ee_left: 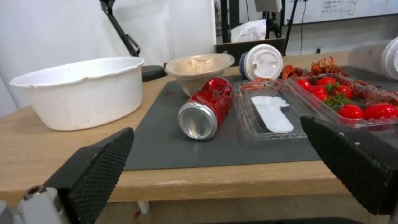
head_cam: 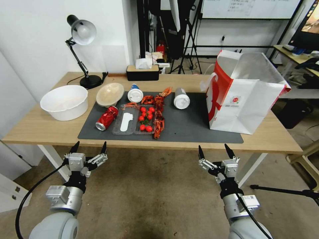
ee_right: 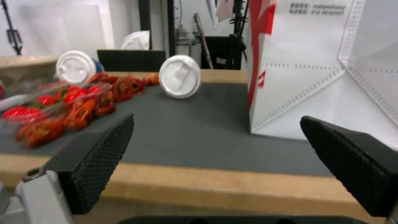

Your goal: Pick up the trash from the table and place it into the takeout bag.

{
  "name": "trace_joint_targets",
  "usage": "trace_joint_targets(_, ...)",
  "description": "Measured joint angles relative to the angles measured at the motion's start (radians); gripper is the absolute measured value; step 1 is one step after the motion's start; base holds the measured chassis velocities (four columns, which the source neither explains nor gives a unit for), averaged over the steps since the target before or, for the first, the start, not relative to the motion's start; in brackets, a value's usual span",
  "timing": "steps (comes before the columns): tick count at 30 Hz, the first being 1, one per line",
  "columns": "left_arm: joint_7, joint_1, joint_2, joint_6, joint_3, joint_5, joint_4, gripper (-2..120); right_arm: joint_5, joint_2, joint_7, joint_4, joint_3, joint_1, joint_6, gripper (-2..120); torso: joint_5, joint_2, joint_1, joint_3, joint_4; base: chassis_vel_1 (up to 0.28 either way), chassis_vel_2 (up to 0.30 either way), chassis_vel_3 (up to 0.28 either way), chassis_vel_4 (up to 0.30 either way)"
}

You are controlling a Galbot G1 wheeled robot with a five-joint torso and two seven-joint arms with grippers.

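Currently both grippers, left gripper (head_cam: 89, 147) and right gripper (head_cam: 215, 151), hover spread apart and empty off the table (head_cam: 43, 127) edge. Crushed can (head_cam: 107, 118) at 11 o'clock beside white tub (head_cam: 64, 102); takeout bag (head_cam: 244, 93) upright at 1 o'clock.

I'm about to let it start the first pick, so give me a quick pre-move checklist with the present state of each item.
1. Left gripper open, holding nothing: ok.
2. Right gripper open, holding nothing: ok.
3. Both grippers short of the table edge, touching nothing: ok.
4. Takeout bag upright, mouth open: ok.
5. Crushed red can lying on the grey mat, unobstructed from the front: ok.
6. Whether the two lidded cups, lying on their sides, are empty: cannot tell.
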Motion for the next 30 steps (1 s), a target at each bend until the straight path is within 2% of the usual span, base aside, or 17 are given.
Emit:
trace_joint_targets(6, 0.0, -0.003, 0.001, 0.0, 0.0, 0.0, 0.009, 100, 0.059, -0.011, 0.082, 0.002, -0.04, 0.096, -0.076, 100, 0.0002, 0.0, 0.0, 0.0, 0.0001, 0.0, 0.0, 0.0, 0.0)
trace_joint_targets(8, 0.0, -0.002, 0.0, -0.005, 0.0, 0.001, 0.01, 100, 0.136, -0.029, 0.117, -0.003, -0.07, 0.186, -0.139, 99, 0.0, 0.0, 0.0, 0.0, 0.0, 0.0, 0.0, 0.0, 0.0)
trace_joint_targets(10, 0.0, -0.001, -0.001, -0.006, 0.0, 0.002, 0.01, 100, 0.164, -0.035, 0.126, -0.01, -0.083, 0.219, -0.158, 99, 0.0002, 0.0, 0.0, 0.0, 0.0, 0.0, 0.0, 0.0, 0.0)
trace_joint_targets(16, 0.0, 0.002, -0.011, -0.015, -0.006, 0.007, 0.0, 100, 0.322, -0.057, 0.179, -0.132, -0.199, 0.483, -0.233, 99, 0.0004, 0.0, 0.0, 0.0, 0.0001, 0.0, 0.0, 0.0, 0.0)
trace_joint_targets(18, 0.0, 0.002, -0.011, -0.015, -0.006, 0.007, 0.0, 100, 0.332, -0.057, 0.184, -0.146, -0.21, 0.507, -0.237, 99, 0.0003, 0.0, 0.0, 0.0, 0.0001, 0.0, 0.0, 0.0, 0.0)
trace_joint_targets(19, 0.0, 0.003, -0.014, -0.016, -0.009, 0.008, -0.001, 100, 0.357, -0.057, 0.197, -0.192, -0.241, 0.58, -0.244, 99, -0.0001, 0.0, 0.0, 0.0, 0.0002, 0.0, 0.0, 0.0, 0.0)
trace_joint_targets(21, 0.0, 0.003, -0.014, -0.016, -0.009, 0.008, -0.001, 100, 0.357, -0.057, 0.197, -0.192, -0.241, 0.58, -0.244, 99, -0.0001, 0.0, 0.0, 0.0, 0.0002, 0.0, 0.0, 0.0, 0.0)
trace_joint_targets(23, 0.0, 0.003, -0.018, -0.019, -0.012, 0.008, -0.001, 100, 0.411, -0.054, 0.213, -0.295, -0.306, 0.723, -0.247, 99, -0.0001, 0.0, 0.0, 0.0, 0.0001, 0.0, 0.0, 0.0, 0.0)
trace_joint_targets(30, 0.0, 0.005, -0.025, -0.025, -0.019, 0.009, -0.001, 100, 0.5, -0.041, 0.23, -0.409, -0.381, 0.876, -0.253, 99, 0.0001, 0.0, 0.0, 0.0, 0.0, 0.0, 0.0, 0.0, 0.0)
